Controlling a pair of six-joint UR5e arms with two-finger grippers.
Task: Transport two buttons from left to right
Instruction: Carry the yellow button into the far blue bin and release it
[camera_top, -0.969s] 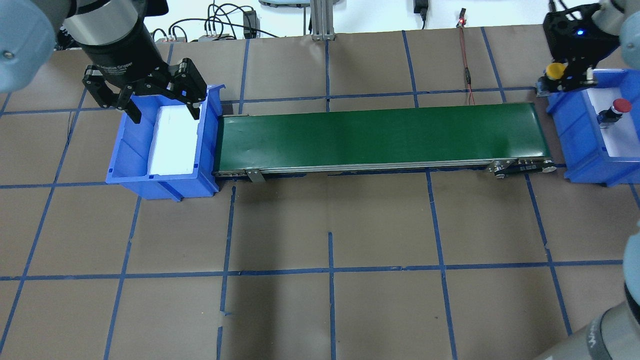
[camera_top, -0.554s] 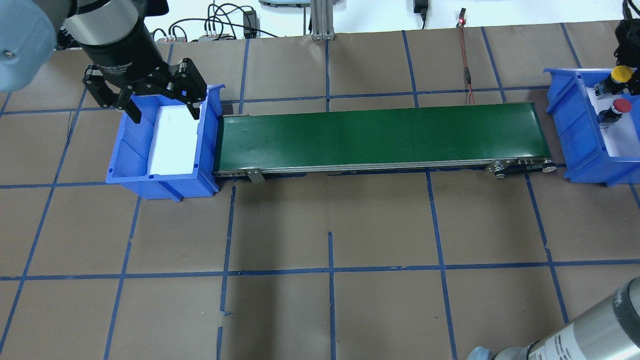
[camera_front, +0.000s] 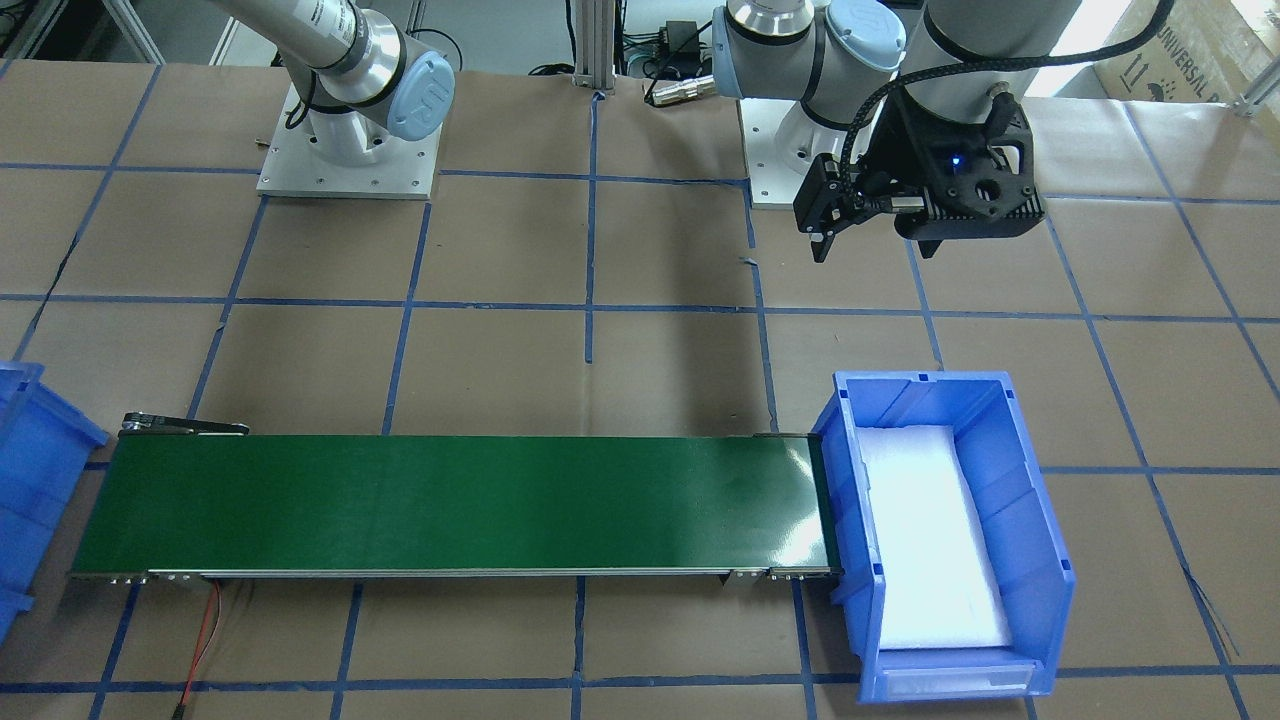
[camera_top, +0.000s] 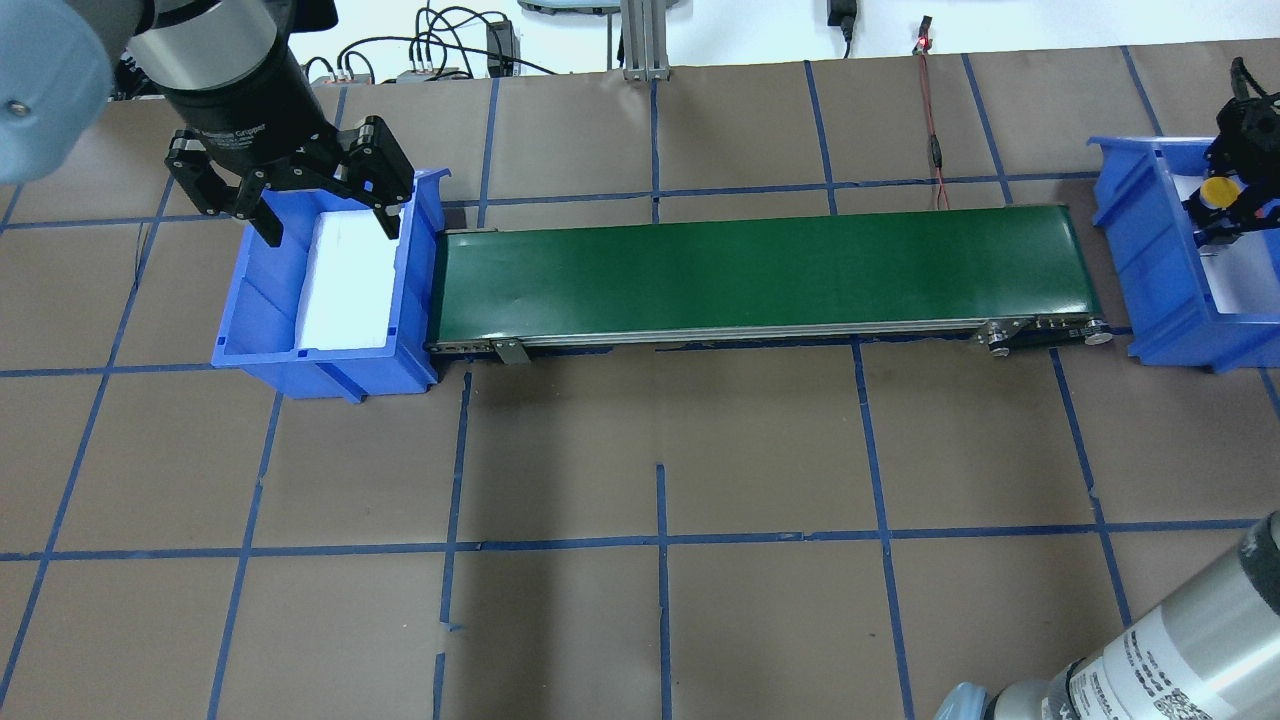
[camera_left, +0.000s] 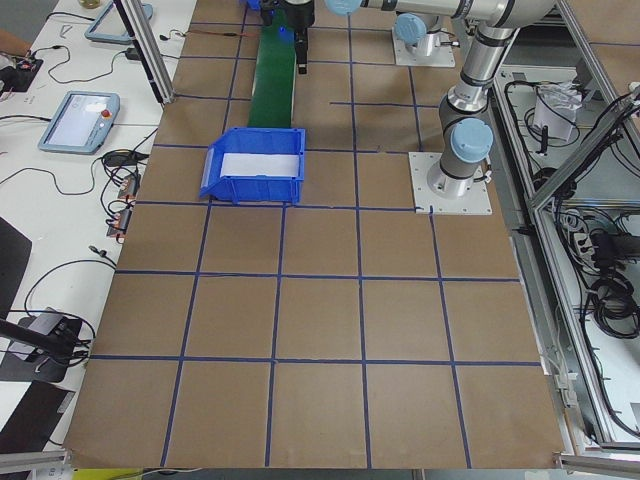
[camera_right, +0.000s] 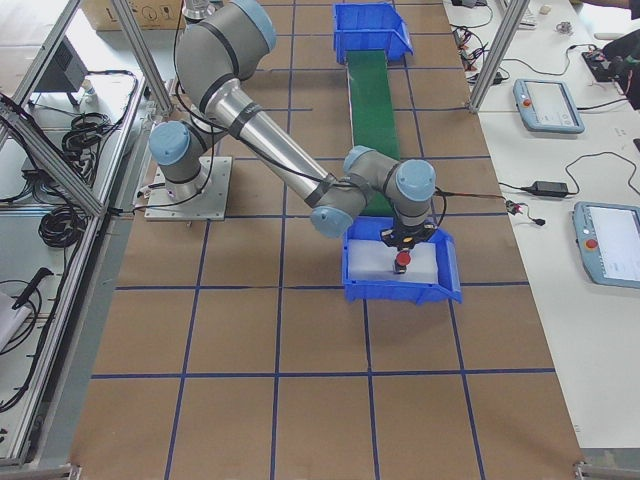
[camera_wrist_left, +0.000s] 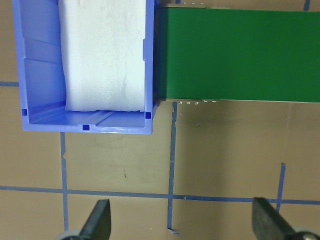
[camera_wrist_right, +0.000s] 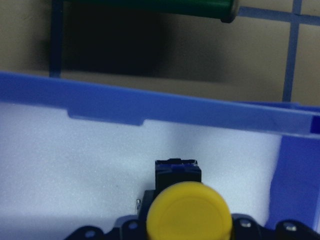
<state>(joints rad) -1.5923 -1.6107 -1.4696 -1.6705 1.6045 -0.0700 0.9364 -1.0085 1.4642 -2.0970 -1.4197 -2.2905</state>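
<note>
Yellow button (camera_top: 1216, 189): clamped in right gripper (camera_top: 1222, 203), low over blue bin (camera_top: 1150, 260) at tabletop's right edge. Red button (camera_right: 401, 263): inside same bin. Both probably light, rigid, smooth-capped; best held by the squared base. Left gripper (camera_top: 331, 235): spread wide, empty.

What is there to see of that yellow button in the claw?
The yellow button has a round, smooth, plastic-looking yellow cap on a black base. The right claw grips it at its sides, cap toward the wrist camera, over the white foam lining the blue bin. Whether it touches the foam cannot be told.
</note>
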